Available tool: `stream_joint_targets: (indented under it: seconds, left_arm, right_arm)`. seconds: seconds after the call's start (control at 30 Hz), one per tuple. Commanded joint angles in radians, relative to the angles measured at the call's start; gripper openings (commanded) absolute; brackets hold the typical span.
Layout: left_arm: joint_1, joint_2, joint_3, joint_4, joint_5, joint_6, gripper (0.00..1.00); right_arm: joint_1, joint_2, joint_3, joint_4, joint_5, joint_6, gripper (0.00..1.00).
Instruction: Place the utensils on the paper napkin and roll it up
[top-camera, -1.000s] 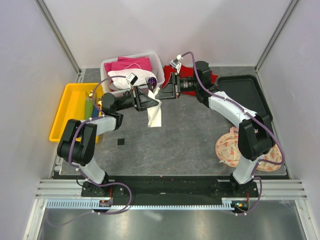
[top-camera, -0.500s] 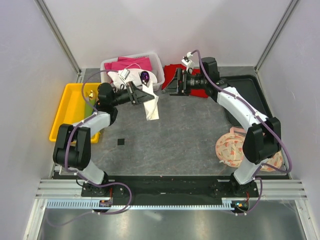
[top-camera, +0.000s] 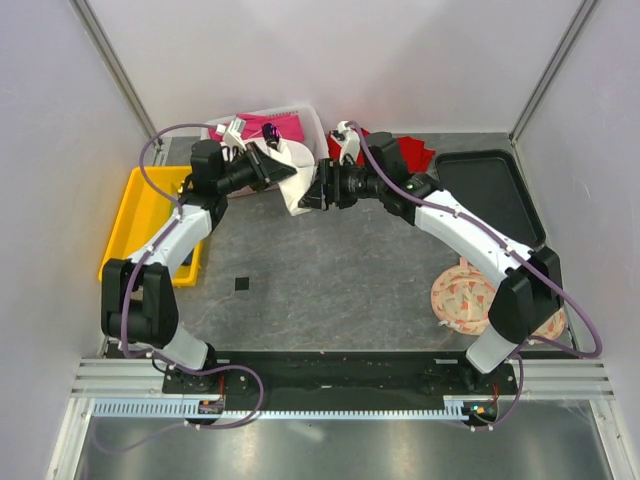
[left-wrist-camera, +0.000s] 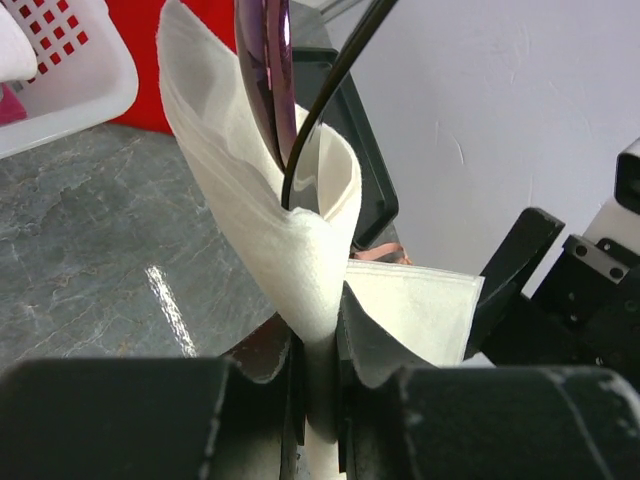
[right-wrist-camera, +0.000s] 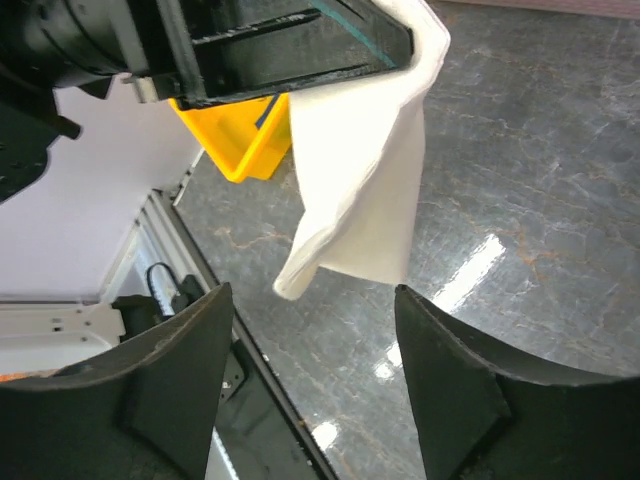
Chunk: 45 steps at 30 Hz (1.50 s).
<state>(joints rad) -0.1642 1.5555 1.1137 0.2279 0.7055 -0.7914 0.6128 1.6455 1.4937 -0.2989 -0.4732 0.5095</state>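
On my screen the paper napkin (left-wrist-camera: 300, 250) reads as plain off-white with no print, and the utensil (left-wrist-camera: 264, 70) tucked in its fold is a glossy dark purple. The table (top-camera: 340, 270) is grey with paler marbled veins. At the left there is a bright yellow bin (top-camera: 150, 215). Behind it is a white basket (top-camera: 316, 125) with a grid of small square holes, and the fabric (top-camera: 268, 127) inside is magenta-pink. The cloth (top-camera: 408, 155) at the back is solid red — the tray (top-camera: 495, 190) beside it flat black. Near the right edge I see a cream round piece (top-camera: 462, 295) patterned with orange-red blotches.
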Motion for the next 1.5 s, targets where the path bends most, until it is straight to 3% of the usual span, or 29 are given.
stream_joint_targets:
  seconds: [0.0, 0.03, 0.2, 0.3, 0.33, 0.37, 0.6, 0.7, 0.87, 0.9, 1.0, 1.27, 1.47]
  left_arm:
    - [-0.006, -0.067, 0.003, 0.04, -0.028, -0.012, 0.02]
    - [-0.006, -0.069, -0.006, 0.048, -0.017, -0.022, 0.02]
    - [-0.012, -0.092, -0.025, 0.079, 0.011, -0.055, 0.02]
    - [-0.003, -0.1, -0.052, 0.131, 0.035, -0.098, 0.02]
    - [0.003, -0.109, -0.057, 0.164, 0.044, -0.112, 0.02]
    - [0.009, -0.107, -0.06, 0.18, 0.057, -0.127, 0.02]
    - [0.023, -0.133, -0.118, 0.318, 0.153, -0.206, 0.02]
    - [0.02, -0.158, -0.129, 0.28, 0.123, -0.154, 0.02]
    - [0.012, -0.173, -0.095, 0.139, 0.059, -0.007, 0.02]
    - [0.005, -0.175, -0.071, 0.069, 0.037, 0.062, 0.02]
    - [-0.012, -0.175, -0.039, -0.007, -0.021, 0.164, 0.02]
    - [-0.041, -0.178, -0.014, -0.059, -0.048, 0.238, 0.02]
    - [-0.044, -0.195, -0.014, -0.021, -0.014, 0.187, 0.02]
  right_arm:
    - [0.022, 0.023, 0.051, 0.018, 0.099, -0.019, 0.68]
    - [0.021, 0.031, 0.056, 0.02, 0.108, -0.013, 0.61]
    - [0.021, 0.069, 0.089, 0.049, 0.067, 0.01, 0.58]
    - [0.022, 0.066, 0.073, 0.073, 0.016, 0.03, 0.24]
    - [0.015, 0.062, 0.06, 0.078, -0.001, 0.037, 0.07]
    - [0.01, 0.057, 0.027, 0.076, -0.028, 0.056, 0.0]
    - [-0.054, 0.01, -0.112, 0.135, -0.09, 0.132, 0.0]
    - [-0.074, 0.002, -0.102, 0.12, -0.058, 0.13, 0.16]
    - [-0.074, -0.027, 0.012, -0.009, 0.042, -0.014, 0.38]
    - [-0.073, -0.044, 0.026, -0.05, 0.071, -0.041, 0.48]
    - [-0.067, -0.078, 0.069, -0.088, 0.125, -0.138, 0.57]
    - [0.028, -0.05, 0.147, -0.086, 0.128, -0.258, 0.66]
    - [0.068, 0.019, 0.183, -0.112, 0.139, -0.249, 0.68]
